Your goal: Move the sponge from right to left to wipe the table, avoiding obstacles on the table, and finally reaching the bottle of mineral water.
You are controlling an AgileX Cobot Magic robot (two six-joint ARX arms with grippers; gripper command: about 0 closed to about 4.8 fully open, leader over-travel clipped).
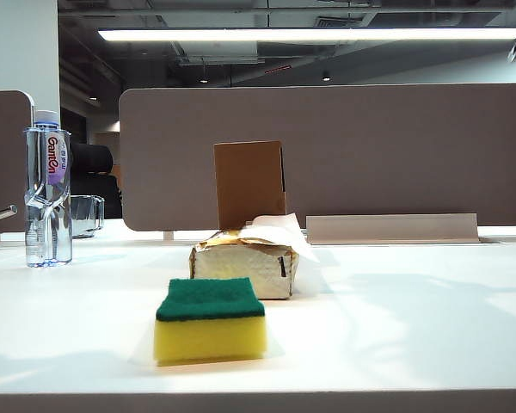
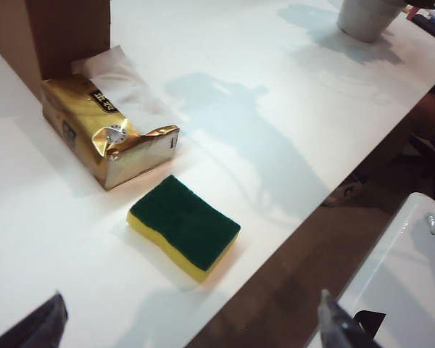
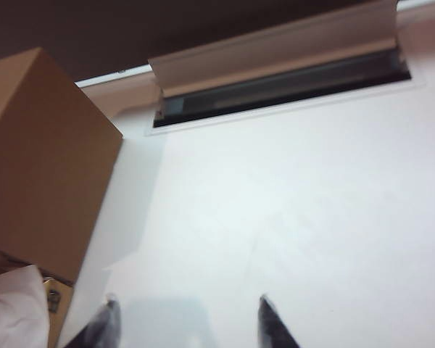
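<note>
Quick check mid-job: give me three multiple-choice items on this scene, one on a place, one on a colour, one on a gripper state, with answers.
1. Where is the sponge?
A. in front of the tissue pack
B. beside the water bottle
C. behind the cardboard box

2. The sponge's top layer is:
A. blue
B. dark green
C. white

3. The left gripper is:
A. shut on the sponge
B. shut on nothing
C. open, above the sponge

Answers: 1 A, it lies nearest the table edge. 2 B, green over yellow foam. 3 C, fingers wide apart, nothing between; the right gripper is empty over bare table.
</note>
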